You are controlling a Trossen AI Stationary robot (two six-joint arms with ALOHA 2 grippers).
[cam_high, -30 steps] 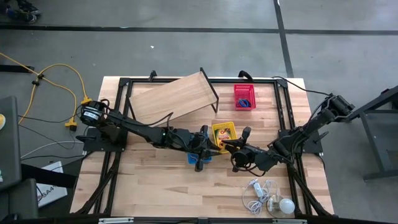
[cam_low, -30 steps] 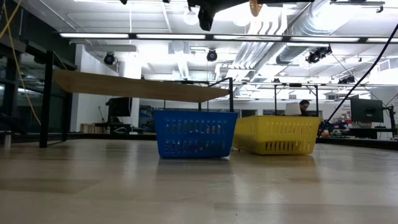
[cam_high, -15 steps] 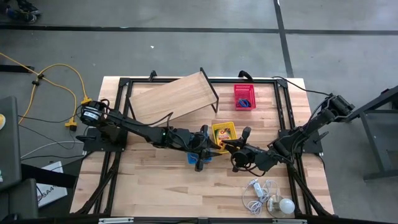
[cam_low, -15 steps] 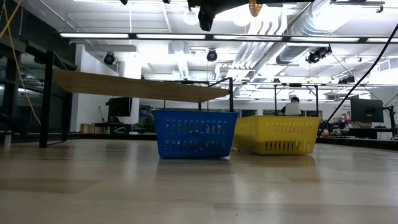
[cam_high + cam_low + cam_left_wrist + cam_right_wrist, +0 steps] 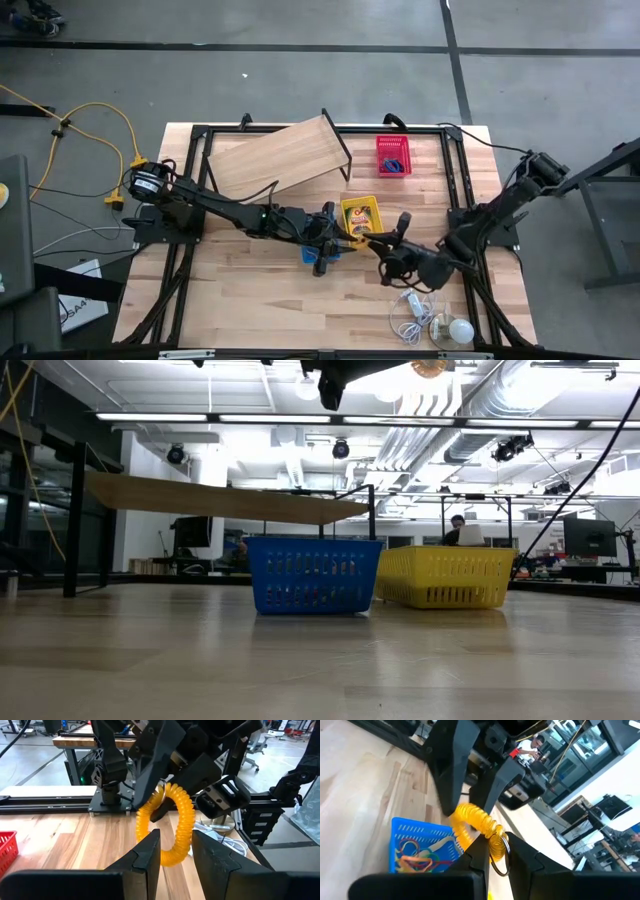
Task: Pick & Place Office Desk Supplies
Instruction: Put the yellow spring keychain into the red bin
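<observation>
Closest to us, the left gripper has its fingers part open around the lower bend of a yellow spiral coil, one finger on each side of it. Just past those fingertips the coil arches up into the right gripper, whose fingers pinch the other end, where a small metal ring hangs. We judge that only the right gripper holds the coil as it passes from one arm to the other in the air.

Below and beyond the right gripper's fingers sits the blue basket, with coloured rubber bands already lying inside. The coil hangs clear above it, touching neither basket nor table.

Farther from both sets of fingers stands the yellow basket, just beside the blue one. Well beyond them, the red basket waits near the table's far edge, with some items in it.
</observation>
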